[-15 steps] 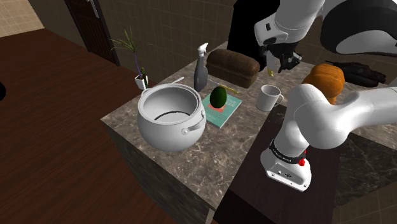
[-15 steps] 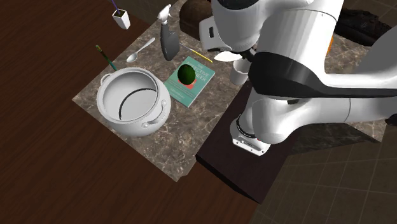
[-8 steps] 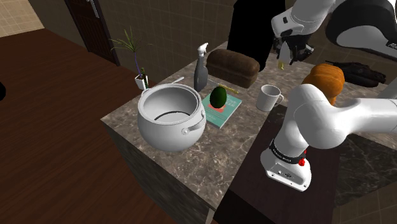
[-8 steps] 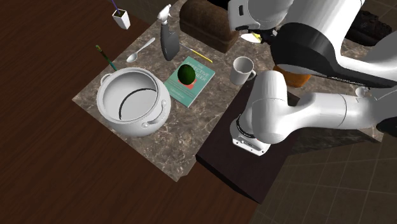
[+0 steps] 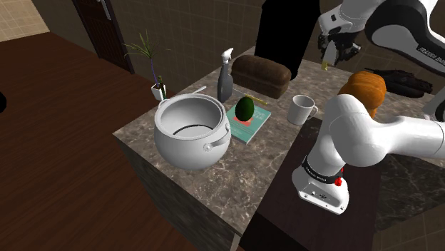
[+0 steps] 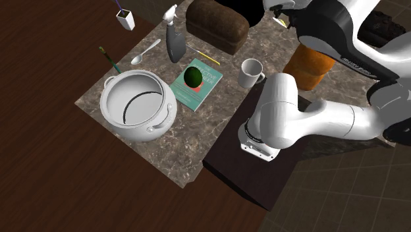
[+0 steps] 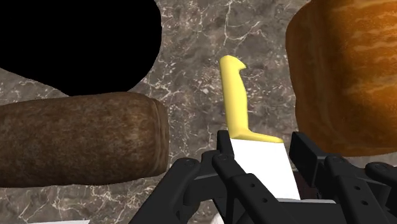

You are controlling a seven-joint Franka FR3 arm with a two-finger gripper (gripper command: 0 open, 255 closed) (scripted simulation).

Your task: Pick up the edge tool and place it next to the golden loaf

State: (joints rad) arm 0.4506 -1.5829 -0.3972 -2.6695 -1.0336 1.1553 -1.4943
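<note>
1. The all-black two-finger gripper is clamped on a knife, with the flat white blade clasped between its fingers.
2. The blade is broad, plain and matte white. The smooth yellow handle is slim and gently curved, and it juts out past the fingertips to end in a small hooked tip.
3. Held in the gripper, the knife hangs above a grey-brown stone countertop marbled with pale veins.
4. A golden loaf sits close on one side of the gripper, rounded and bulky with a rough orange-gold crust. The knife is near it but not touching.
5. A darker brown loaf lies on the gripper's other side, long and blunt-ended with a coarse, mottled crust.
6. Past the brown loaf, farther from the fingers, a pure black area cuts a curved edge across the stone.
</note>
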